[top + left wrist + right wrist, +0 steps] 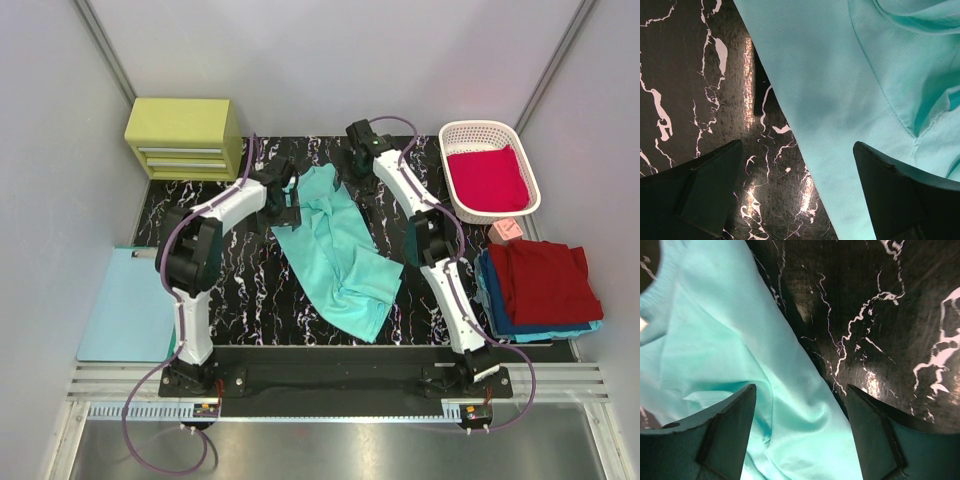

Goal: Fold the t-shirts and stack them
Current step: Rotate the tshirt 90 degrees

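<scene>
Open and empty, my left claw and right claw flank the mint-teal t-shirt, its length trailing behind them

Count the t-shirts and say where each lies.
5: mint-teal shirt spread at centre; crimson shirt in the white basket; dark red shirt stacked on a blue and a turquoise shirt at right. Others may be hidden beneath.

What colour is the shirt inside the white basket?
Crimson red. The shirt in the basket shows best in the top view.
</scene>
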Tool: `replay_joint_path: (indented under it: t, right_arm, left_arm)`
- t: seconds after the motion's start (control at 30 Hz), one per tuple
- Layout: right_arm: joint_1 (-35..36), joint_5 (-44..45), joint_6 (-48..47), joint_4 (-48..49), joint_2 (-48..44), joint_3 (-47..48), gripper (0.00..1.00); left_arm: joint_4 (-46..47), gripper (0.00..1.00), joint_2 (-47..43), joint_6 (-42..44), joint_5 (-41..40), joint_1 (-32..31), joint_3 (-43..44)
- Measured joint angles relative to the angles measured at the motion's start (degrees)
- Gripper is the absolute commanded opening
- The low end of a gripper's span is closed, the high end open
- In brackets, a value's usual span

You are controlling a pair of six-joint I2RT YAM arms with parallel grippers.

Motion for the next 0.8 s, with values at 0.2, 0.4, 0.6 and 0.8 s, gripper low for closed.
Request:
replay_joint_path:
  t: [0.2,0.4,0.6,0.8]
  right_arm:
    - [0.26,-1.11,-0.02,0.26,1.84,-1.79,0.73]
    - [0.17,-1.25,-0.31,1.51,1.60,-3.41,0.34]
    - [-0.50,-0.11,-0.07,2.58,0.26,-6.75,0.00]
    - [-1.20,2.34,0.00,2.97,-1.86,-10.45,0.00]
  left_arm:
    - [-0.17,0.97,1.49,-0.20,0.07,0.00,0.00]
    - [-0.81,0.91,3.54,-0.13,0.37,0.00,0.96]
    - [-2.82,0.60,9.18,1.57,2.27,0.15,8.74]
    - [-4.81,0.43,15.87,3.96,5.22,0.22,19.61]
